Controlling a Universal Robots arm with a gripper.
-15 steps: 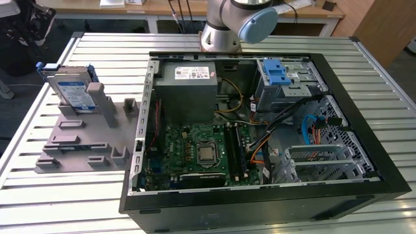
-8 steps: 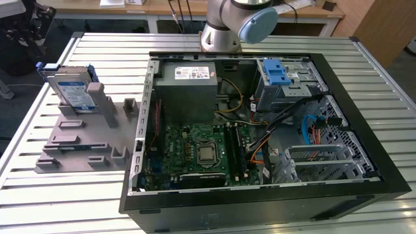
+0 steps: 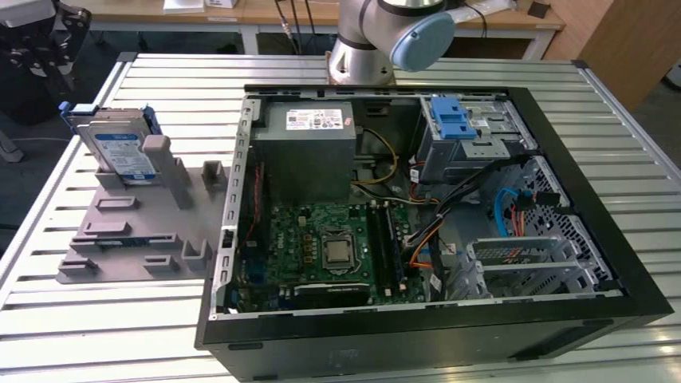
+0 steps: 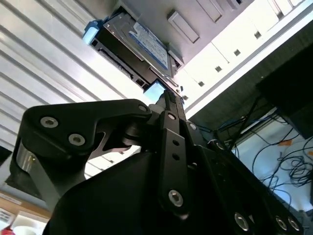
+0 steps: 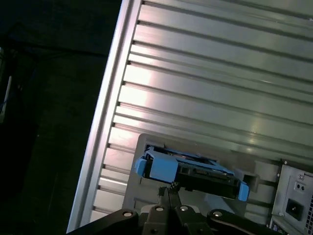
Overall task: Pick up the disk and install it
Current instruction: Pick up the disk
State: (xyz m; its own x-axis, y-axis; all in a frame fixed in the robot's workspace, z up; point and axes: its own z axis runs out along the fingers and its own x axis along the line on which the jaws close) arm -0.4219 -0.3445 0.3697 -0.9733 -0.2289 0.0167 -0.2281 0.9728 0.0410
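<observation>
Silver disk (image 3: pixel 115 148): stands on edge in a slot of the holder, framed by its blue bracket, with the blue-and-white label showing. It is outside the computer case.
Grey holder (image 3: pixel 139 231): a plastic block with several upright posts, lying on the table at the exterior view's left, beside the case.
Gripper (image 5: pixel 168 187): black. In the first wrist view its two fingertips meet and nothing is between them.
Gripper and disk: in both wrist views the tips sit just beside the disk's (image 5: pixel 195 171) blue-framed edge (image 4: pixel 142 44). Whether they touch it cannot be told.
Computer case (image 3: pixel 426 331): black, lying on its side with the cover off and the green board inside open to view.
Blue latch (image 3: pixel 454 120): on the grey metal cage in the case's far corner, at the exterior view's right.
Power supply (image 3: pixel 309 152): a grey box inside the case, beside the cage.
Arm (image 3: pixel 372 40): its base stands behind the case.
Table (image 3: pixel 107 319): slatted metal, carrying the holder and the case.
</observation>
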